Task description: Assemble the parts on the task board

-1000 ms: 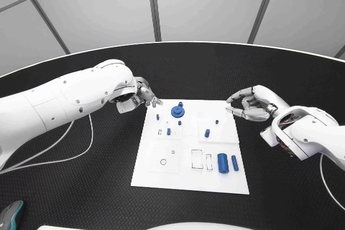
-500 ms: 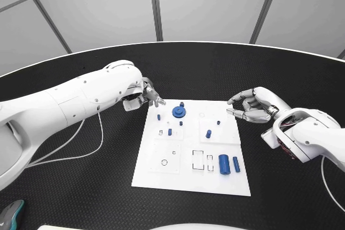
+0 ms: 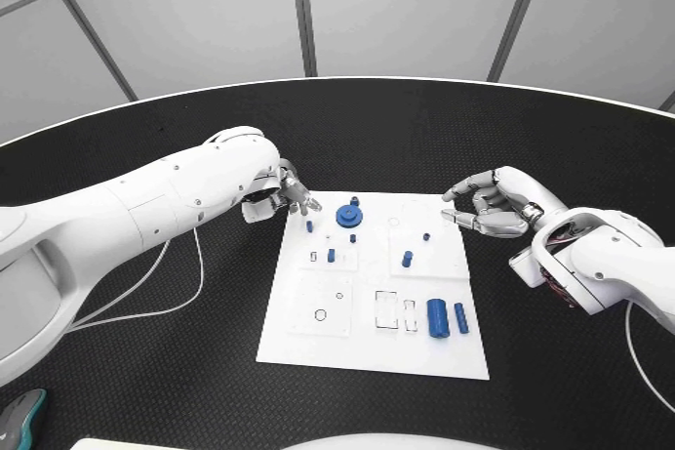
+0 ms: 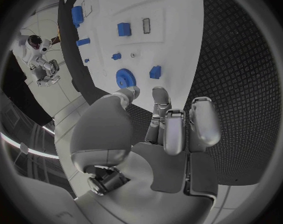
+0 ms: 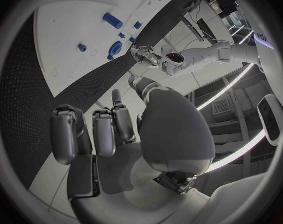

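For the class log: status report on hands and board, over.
Left hand open at board's far-left corner. Right hand curled, empty, off right edge. Blue gear on task board. Nothing blocking.

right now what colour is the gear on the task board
Blue. The gear sits near the far edge of the white task board; clearest in the head view.

The task board [image 3: 369, 347] looks like smooth, matt white plastic, and the blue parts, such as the gear [image 3: 347, 216] near its far edge and the cylinder [image 3: 436, 319] near its right edge, look like matt plastic too. The table [image 3: 169, 372] has a rough, black, diamond-patterned mat. The arms' shells are glossy white plastic; the left hand [image 3: 289, 193] and right hand [image 3: 488, 204] show brushed silver metal.
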Robot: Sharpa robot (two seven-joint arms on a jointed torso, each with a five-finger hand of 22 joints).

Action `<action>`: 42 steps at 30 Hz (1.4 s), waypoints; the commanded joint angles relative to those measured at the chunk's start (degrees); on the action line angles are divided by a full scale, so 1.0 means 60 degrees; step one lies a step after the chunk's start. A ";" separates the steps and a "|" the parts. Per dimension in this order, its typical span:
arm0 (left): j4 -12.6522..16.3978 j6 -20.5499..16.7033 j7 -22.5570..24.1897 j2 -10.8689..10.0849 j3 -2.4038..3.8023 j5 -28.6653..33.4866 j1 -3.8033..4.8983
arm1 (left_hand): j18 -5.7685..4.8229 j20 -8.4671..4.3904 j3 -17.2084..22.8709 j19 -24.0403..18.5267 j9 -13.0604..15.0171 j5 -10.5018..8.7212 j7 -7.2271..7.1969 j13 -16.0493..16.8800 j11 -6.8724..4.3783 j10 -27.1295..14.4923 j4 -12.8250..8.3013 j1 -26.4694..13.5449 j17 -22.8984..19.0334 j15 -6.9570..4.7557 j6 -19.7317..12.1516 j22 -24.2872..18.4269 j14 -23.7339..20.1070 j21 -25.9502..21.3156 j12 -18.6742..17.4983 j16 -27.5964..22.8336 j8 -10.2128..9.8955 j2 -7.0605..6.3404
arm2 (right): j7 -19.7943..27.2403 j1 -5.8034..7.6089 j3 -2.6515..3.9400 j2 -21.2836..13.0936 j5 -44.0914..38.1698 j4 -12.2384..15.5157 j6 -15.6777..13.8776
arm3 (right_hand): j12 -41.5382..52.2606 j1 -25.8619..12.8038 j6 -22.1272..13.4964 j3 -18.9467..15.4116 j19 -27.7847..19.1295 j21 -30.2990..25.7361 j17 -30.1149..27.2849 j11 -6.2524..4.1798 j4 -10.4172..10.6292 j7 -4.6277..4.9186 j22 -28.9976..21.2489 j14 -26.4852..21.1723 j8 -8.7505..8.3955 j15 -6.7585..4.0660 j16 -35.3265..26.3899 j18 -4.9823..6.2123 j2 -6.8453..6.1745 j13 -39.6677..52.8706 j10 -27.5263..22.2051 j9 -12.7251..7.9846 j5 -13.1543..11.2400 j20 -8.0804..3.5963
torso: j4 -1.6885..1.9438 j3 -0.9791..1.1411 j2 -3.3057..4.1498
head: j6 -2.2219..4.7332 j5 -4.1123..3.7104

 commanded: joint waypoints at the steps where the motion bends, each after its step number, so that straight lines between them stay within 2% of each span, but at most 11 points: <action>1: -0.0052 -0.0005 -0.0012 -0.0009 0.0000 -0.0039 -0.0014 | 0.0031 0.0023 -0.0064 -0.0068 -0.0012 -0.0041 0.0044 -0.0007 -0.0001 -0.0075 -0.0015 -0.0035 0.2038 0.0052 -0.0036 -0.0015 0.0837 -0.0059 -0.0057 -0.0033 -0.0038 0.0041 | 0.0000 0.0000 0.0000 -0.0001 0.0000 0.0002 -0.0001 | -0.0025 0.0039 -0.0050 0.0010 0.0486 -0.0055 0.1481 0.0011 0.0059 0.0002 0.1685 0.0735 0.0066 -0.0071 -0.0031 0.0149 -0.0014 0.0713 -0.0004 0.0015 0.0055 -0.0058 | 0.0011 0.0001 -0.0031 | -0.0034 0.0009; 6: -0.0096 0.0011 -0.0039 -0.0040 -0.0001 -0.0073 -0.0025 | 0.0027 0.0025 -0.0066 -0.0063 -0.0015 -0.0045 0.0045 0.0006 -0.0001 -0.0073 -0.0016 -0.0029 0.2052 0.0052 -0.0036 0.0001 0.0842 -0.0052 -0.0046 -0.0023 -0.0044 0.0045 | -0.0001 0.0000 0.0000 -0.0001 0.0000 0.0000 -0.0004 | -0.0025 0.0039 -0.0050 0.0010 0.0486 -0.0055 0.1481 0.0011 0.0059 0.0002 0.1685 0.0735 0.0066 -0.0071 -0.0031 0.0149 -0.0014 0.0713 -0.0004 0.0015 0.0055 -0.0058 | 0.0016 -0.0012 -0.0027 | -0.0050 0.0008; 11: -0.0110 0.0201 -0.0067 -0.0042 -0.0002 -0.0084 -0.0029 | 0.0023 0.0027 -0.0066 -0.0056 -0.0016 -0.0047 0.0045 0.0013 -0.0001 -0.0071 -0.0018 -0.0023 0.2055 0.0053 -0.0036 0.0021 0.0843 -0.0042 -0.0040 -0.0021 -0.0046 0.0047 | 0.0001 0.0000 0.0000 0.0010 0.0000 -0.0001 0.0001 | -0.0030 0.0045 -0.0055 0.0014 0.0487 -0.0058 0.1481 0.0010 0.0064 0.0001 0.1684 0.0735 0.0072 -0.0073 -0.0033 0.0150 -0.0016 0.0708 -0.0008 0.0017 0.0098 -0.0059 | 0.0001 0.0009 -0.0042 | -0.0067 0.0031; 16: -0.0112 0.0302 -0.0095 -0.0024 -0.0006 -0.0086 -0.0032 | 0.0026 0.0030 -0.0072 -0.0063 -0.0020 -0.0055 0.0046 -0.0075 0.0000 -0.0115 -0.0024 -0.0009 0.2040 0.0054 -0.0036 0.0005 0.0837 -0.0050 -0.0106 -0.0032 -0.0054 0.0045 | 0.0002 0.0000 0.0000 0.0013 0.0000 0.0003 0.0003 | -0.0030 0.0045 -0.0055 0.0014 0.0487 -0.0058 0.1481 0.0010 0.0064 0.0001 0.1684 0.0735 0.0072 -0.0073 -0.0033 0.0150 -0.0016 0.0708 -0.0008 0.0017 0.0098 -0.0059 | 0.0002 -0.0002 -0.0028 | -0.0065 0.0018; 21: -0.0091 0.0336 -0.0079 -0.0030 -0.0016 -0.0085 -0.0035 | 0.0020 0.0034 -0.0086 -0.0052 -0.0024 -0.0069 0.0050 -0.0071 0.0004 -0.0118 -0.0010 -0.0021 0.2056 0.0056 -0.0027 0.0038 0.0842 -0.0035 -0.0101 -0.0021 -0.0061 0.0053 | 0.0005 0.0000 0.0000 0.0018 0.0000 0.0003 0.0002 | -0.0030 0.0045 -0.0055 0.0014 0.0487 -0.0058 0.1481 0.0010 0.0064 0.0001 0.1684 0.0735 0.0072 -0.0073 -0.0033 0.0150 -0.0016 0.0708 -0.0008 0.0017 0.0098 -0.0059 | 0.0006 0.0012 -0.0039 | -0.0070 0.0011; 33: -0.0001 0.0605 -0.0103 -0.0031 -0.0033 -0.0083 -0.0036 | 0.0015 0.0057 -0.0198 -0.0044 -0.0050 -0.0215 0.0051 -0.0077 0.0009 -0.0118 0.0001 -0.0122 0.2081 0.0065 0.0030 0.0074 0.0850 -0.0019 -0.0077 -0.0004 -0.0100 0.0082 | 0.0000 0.0000 0.0001 0.0011 0.0000 0.0010 0.0000 | -0.0030 0.0045 -0.0055 0.0014 0.0487 -0.0058 0.1481 0.0010 0.0064 0.0001 0.1684 0.0735 0.0072 -0.0073 -0.0033 0.0150 -0.0016 0.0708 -0.0008 0.0017 0.0098 -0.0059 | 0.0010 0.0009 -0.0037 | -0.0086 0.0012; 42: -0.0006 0.0737 -0.0129 0.0001 -0.0128 -0.0083 -0.0037 | 0.0011 0.0061 -0.0214 -0.0036 -0.0054 -0.0253 0.0048 -0.0064 0.0007 -0.0110 -0.0001 -0.0129 0.2083 0.0065 0.0040 0.0098 0.0851 -0.0007 -0.0061 -0.0002 -0.0107 0.0091 | -0.0004 0.0000 0.0001 0.0000 0.0000 0.0048 -0.0002 | -0.0030 0.0045 -0.0055 0.0014 0.0487 -0.0058 0.1481 0.0010 0.0064 0.0001 0.1684 0.0735 0.0072 -0.0073 -0.0033 0.0150 -0.0016 0.0708 -0.0008 0.0017 0.0098 -0.0059 | 0.0007 0.0001 -0.0020 | -0.0101 0.0021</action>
